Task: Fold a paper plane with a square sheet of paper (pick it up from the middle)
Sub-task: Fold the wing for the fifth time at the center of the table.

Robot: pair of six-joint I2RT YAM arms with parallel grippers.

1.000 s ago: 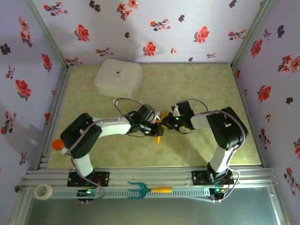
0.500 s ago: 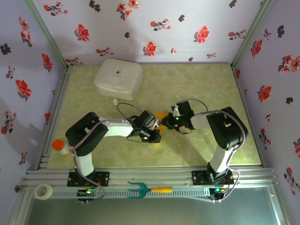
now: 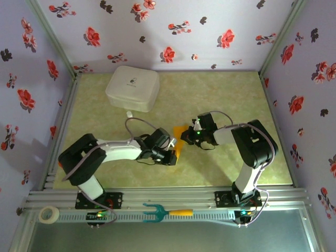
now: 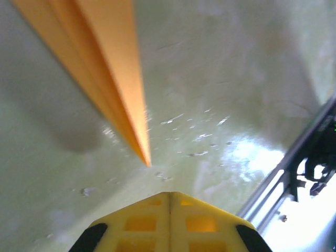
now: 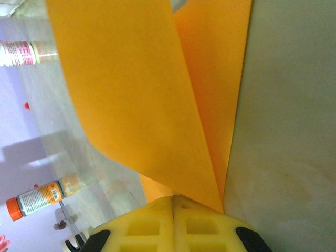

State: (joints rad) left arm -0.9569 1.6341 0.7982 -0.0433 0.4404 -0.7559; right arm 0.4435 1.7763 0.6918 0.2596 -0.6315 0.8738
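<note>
While the right gripper (image 5: pixel 173 203) has its yellow pads pressed tight together on an edge of the paper plane (image 5: pixel 152 105), I take that arm to be the anchor, holding the folded orange sheet steady as a loose flap bows upward. The left gripper (image 4: pixel 169 202) is fully closed too, but on nothing. The plane's sharp nose ends just ahead of its tips, apart from them, and the shadow under it suggests the nose rides slightly off the table (image 3: pixel 226 94). My guess is those closed fingers are there to press a crease, not to grab. The plane lies between the two grippers, near the middle of that pale green, faintly glossy surface. A white lidded box (image 3: pixel 133 87) sits toward the back left, and an orange-capped bottle (image 5: pixel 37 197) is over by the wall. Lilac flowered walls (image 3: pixel 173 31) close in three sides, and a tape roll (image 3: pixel 50 213) and a teal fork (image 3: pixel 165 212) rest on the front rail.
</note>
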